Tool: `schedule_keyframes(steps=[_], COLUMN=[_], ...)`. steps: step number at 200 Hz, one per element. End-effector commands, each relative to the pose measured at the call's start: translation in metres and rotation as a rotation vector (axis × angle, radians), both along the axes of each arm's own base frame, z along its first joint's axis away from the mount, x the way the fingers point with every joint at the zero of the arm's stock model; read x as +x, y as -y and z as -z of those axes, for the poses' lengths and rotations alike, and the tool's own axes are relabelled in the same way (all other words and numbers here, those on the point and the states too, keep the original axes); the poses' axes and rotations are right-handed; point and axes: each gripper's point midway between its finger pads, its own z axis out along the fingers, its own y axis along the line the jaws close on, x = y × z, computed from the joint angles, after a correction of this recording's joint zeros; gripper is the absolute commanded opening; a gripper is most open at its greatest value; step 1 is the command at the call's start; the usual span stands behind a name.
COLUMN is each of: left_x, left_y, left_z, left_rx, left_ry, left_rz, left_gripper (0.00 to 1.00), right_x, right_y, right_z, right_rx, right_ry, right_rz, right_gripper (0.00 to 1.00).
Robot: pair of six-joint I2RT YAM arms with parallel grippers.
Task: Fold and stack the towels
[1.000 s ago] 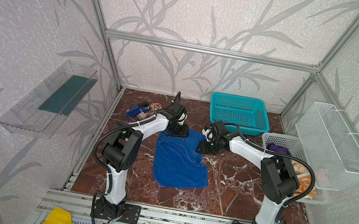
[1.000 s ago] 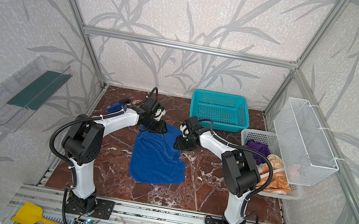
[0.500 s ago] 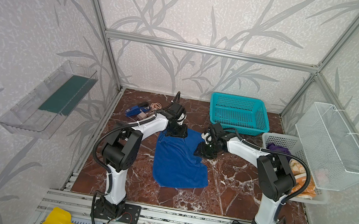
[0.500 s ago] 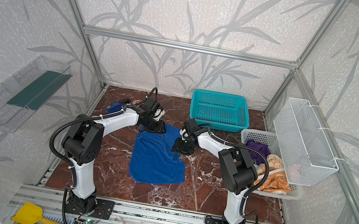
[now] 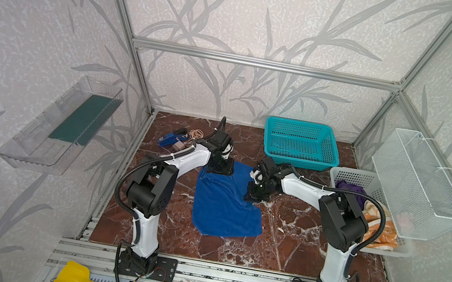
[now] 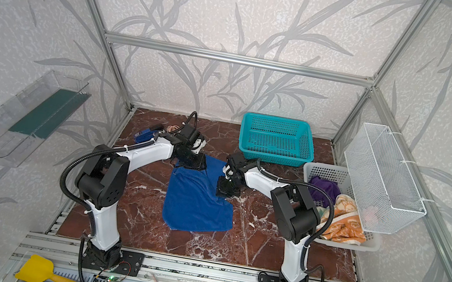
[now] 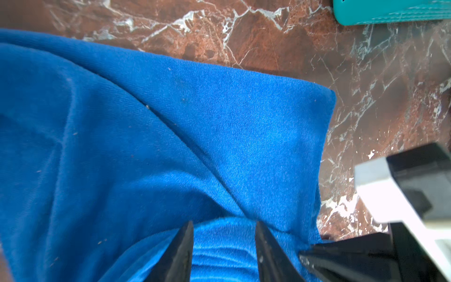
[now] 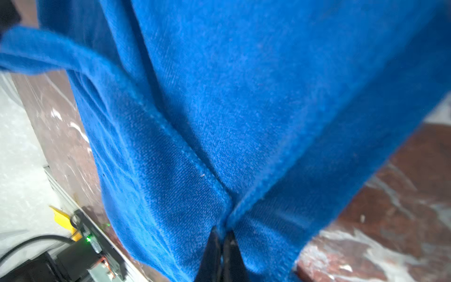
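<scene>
Leaf-patterned grey walls [image 5: 241,9] and aluminium framing [image 5: 263,63] enclose a red-brown marble floor [image 5: 278,245] under even light.

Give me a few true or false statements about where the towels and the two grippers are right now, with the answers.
1. The royal blue terry towel lies on the brown marble tabletop. True.
2. The right gripper hangs open, clear of the cloth. False: it is shut on a fold of the blue towel.
3. The plain purple towel sits in the teal plastic basket. False: it is in the white plastic basket at the table's right edge, and the teal basket holds nothing.
4. The orange rabbit-print towel lies in that white basket. True.
5. The left gripper has its jaws apart, astride a ridge of blue cloth. True.
</scene>
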Motion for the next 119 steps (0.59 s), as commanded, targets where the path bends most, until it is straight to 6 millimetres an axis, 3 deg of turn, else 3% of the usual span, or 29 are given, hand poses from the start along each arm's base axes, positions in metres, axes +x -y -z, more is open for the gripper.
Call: schedule_keyframes(steps=[1,35,55,88,119], left_x=[-0.003,0.004,0.005,-0.006,-0.015], left_y=[-0.018,-0.058,-0.087,-0.114,-0.11], left_z=[-0.028,-0.066,-0.074,-0.053,-0.034], left_rx=[0.003,-0.075,-0.121,-0.169,-0.258], left_ry=[0.047,0.127,0.133,0.068,0.031], left_rz=[-0.031,-0.157,-0.245,-0.358,-0.366], left_gripper=[0.43,0.51,0.53,0.52,0.51], right_x=[0.018,0.04,0.05,0.065,0.077], right_y=[-0.001,0.005,0.013,0.039,0.055], right_z=[-0.041,-0.092,-0.115,-0.129,-0.135], right_rx=[-0.002,-0.065,-0.129,-0.283,-0.347], right_ry=[0.149,0.389,0.51,0.631,0.698], right_rz=[-0.042,-0.169,-0.229,-0.241,-0.187], right_gripper=[0.0,0.0,0.0,0.0,0.0])
